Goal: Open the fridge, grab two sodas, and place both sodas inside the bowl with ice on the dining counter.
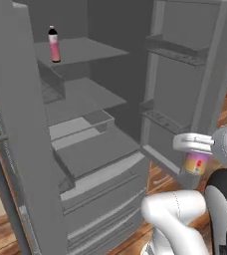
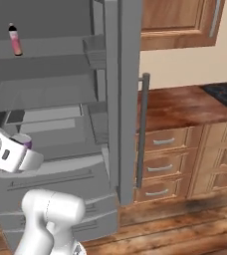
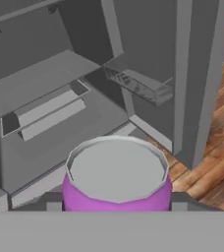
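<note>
The grey fridge [image 1: 98, 149] stands with both upper doors swung wide, its shelves bare except for one soda. That soda is a slim pink bottle [image 1: 54, 45] with a dark neck, upright on the top shelf [image 2: 15, 40]. The other soda, a short purple-pink can [image 1: 196, 164], sits between the fingers of my gripper [image 1: 194, 150], which is shut on it in front of the right door, outside the fridge. In the hand view the can's grey lid [image 3: 116, 170] rises just above the gripper [image 3: 116, 204]. The bowl with ice and the dining counter are out of view.
The open right door [image 1: 185, 74] with its shelf bins stands close beside my hand. The left door [image 1: 21, 124] juts out at the left. Wooden drawers [image 2: 160, 164], a reddish worktop [image 2: 185, 104] and a black hob [image 2: 225, 94] lie right of the fridge.
</note>
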